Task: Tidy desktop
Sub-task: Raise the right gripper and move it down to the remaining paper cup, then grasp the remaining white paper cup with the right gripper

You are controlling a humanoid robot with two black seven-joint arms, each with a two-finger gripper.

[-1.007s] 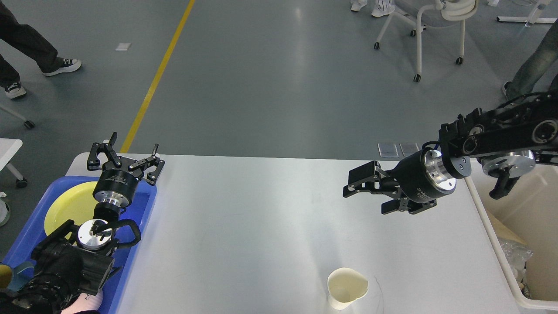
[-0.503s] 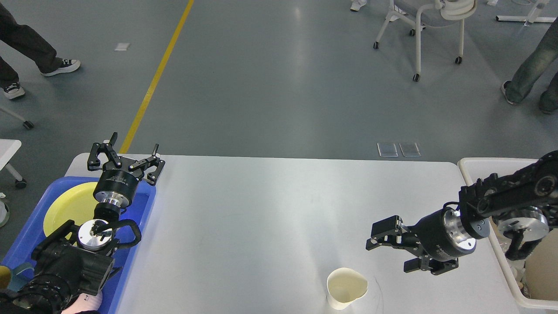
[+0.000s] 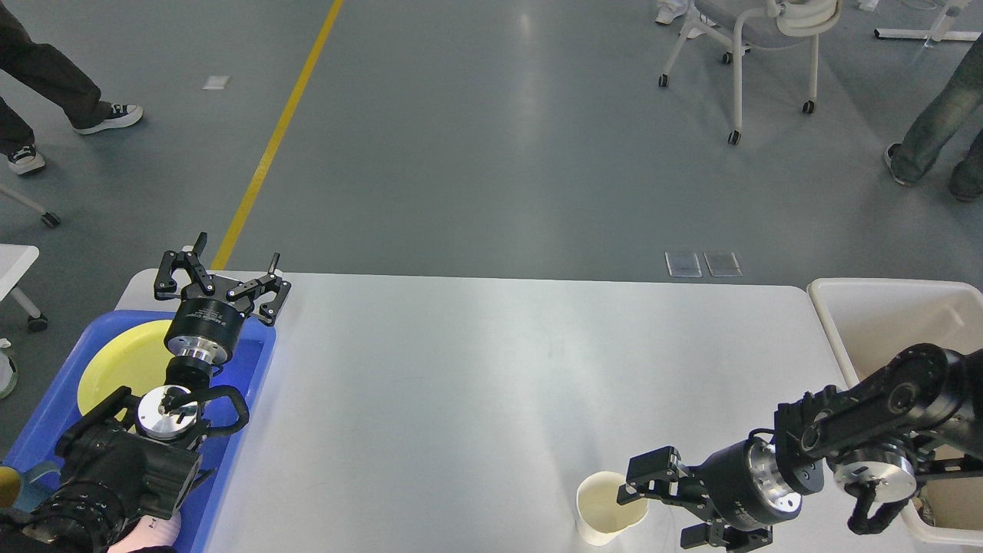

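Observation:
The white desktop [image 3: 461, 384] fills the middle of the head view. A cream paper cup [image 3: 610, 508] stands upright near its front edge, right of centre. My right gripper [image 3: 660, 503] is open, low over the desktop, its fingers right beside the cup's right rim; I cannot tell whether they touch it. My left gripper [image 3: 221, 278] is open and empty, held above the far end of a blue tray [image 3: 253, 369] at the left edge of the desktop. A yellow plate [image 3: 123, 365] lies in the tray, partly hidden by my left arm.
An off-white plastic bin [image 3: 868, 307] stands at the desktop's right end, behind my right arm. Beyond the desktop are grey floor, a yellow line, a wheeled chair [image 3: 737, 46] and people's legs at the far left and right.
My right gripper has come down and toward me from mid-height over the desktop's right side to the cup's right rim. My left arm and the cup have not moved.

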